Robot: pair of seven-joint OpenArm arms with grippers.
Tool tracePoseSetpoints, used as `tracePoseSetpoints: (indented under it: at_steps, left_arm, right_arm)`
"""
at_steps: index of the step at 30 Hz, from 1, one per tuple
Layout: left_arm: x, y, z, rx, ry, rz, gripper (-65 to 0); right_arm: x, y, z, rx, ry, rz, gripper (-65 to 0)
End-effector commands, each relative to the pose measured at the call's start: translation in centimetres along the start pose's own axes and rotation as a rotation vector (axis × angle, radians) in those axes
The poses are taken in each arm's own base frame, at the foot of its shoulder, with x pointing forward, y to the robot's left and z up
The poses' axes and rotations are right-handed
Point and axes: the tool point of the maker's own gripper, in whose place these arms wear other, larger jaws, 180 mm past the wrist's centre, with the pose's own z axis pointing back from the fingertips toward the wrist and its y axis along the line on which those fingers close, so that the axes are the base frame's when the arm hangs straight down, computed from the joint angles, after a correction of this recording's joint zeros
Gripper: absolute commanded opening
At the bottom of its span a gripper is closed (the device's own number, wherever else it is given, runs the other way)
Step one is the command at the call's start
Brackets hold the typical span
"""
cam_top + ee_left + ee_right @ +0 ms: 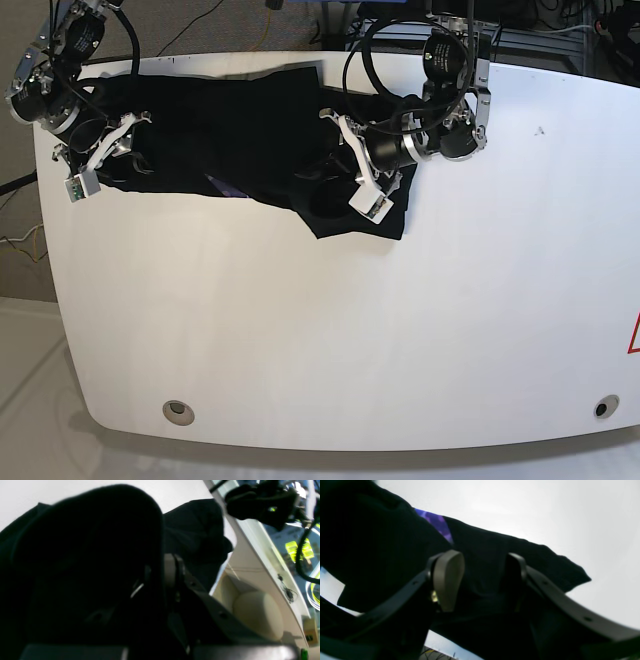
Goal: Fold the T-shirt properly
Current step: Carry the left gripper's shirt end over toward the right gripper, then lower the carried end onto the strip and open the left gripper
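Observation:
The black T-shirt (230, 130) lies crumpled across the far part of the white table (350, 330), with one corner hanging toward the middle. My left gripper (335, 170) is at the shirt's right end. In the left wrist view its fingers (171, 572) stand close together with black cloth (87, 542) bunched over them. My right gripper (112, 155) is at the shirt's left end. In the right wrist view its fingers (448, 580) stand apart over the shirt (482, 555), near a purple patch (437, 523).
The table's far edge runs just behind the shirt, with cables and frame parts (450, 30) beyond it. The left table edge is next to my right arm (50, 70). Two round holes (178, 408) sit near the front edge. Bare white tabletop (545, 510) lies past the shirt.

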Motion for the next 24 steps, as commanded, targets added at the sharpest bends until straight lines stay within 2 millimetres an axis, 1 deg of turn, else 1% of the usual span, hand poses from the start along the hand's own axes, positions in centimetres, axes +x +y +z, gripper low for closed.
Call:
tracePoseSetpoints:
  at_steps: [1, 4, 6, 10, 16, 18, 24]
  left_arm:
    - [1.5, -0.9, -0.2, -0.029, -0.049, -0.012, -65.0]
    - [1.2, -1.1, -0.4, -0.028, -0.038, -0.016, -65.0]
    - [0.5, -1.0, -0.6, -0.012, -0.014, -0.007, -65.0]
    - [0.0, -1.5, -1.1, -0.018, 0.008, -0.012, -65.0]
    - [-0.7, -2.7, -2.0, -0.058, 0.037, -0.008, -65.0]
    - [-0.2, -3.5, -2.3, -0.087, 0.021, -0.012, -64.5]
    - [0.1, -5.2, -2.9, -0.145, 0.002, -0.011, -42.2]
  right_arm:
    - [1.3, -0.4, 0.6, -0.012, -0.028, 0.035, -35.1]
    - [1.2, -0.5, 0.7, -0.016, -0.021, 0.038, -35.0]
    - [1.4, -0.7, 0.9, -0.019, -0.03, 0.038, -34.8]
    - [1.4, -0.7, 0.9, -0.021, -0.03, 0.038, -34.7]
    - [1.4, -0.6, 0.8, -0.018, -0.034, 0.034, -34.9]
    - [1.4, -0.4, 0.7, -0.012, -0.042, 0.029, -34.8]
    - [1.5, -0.5, 0.8, -0.015, -0.048, 0.028, -34.7]
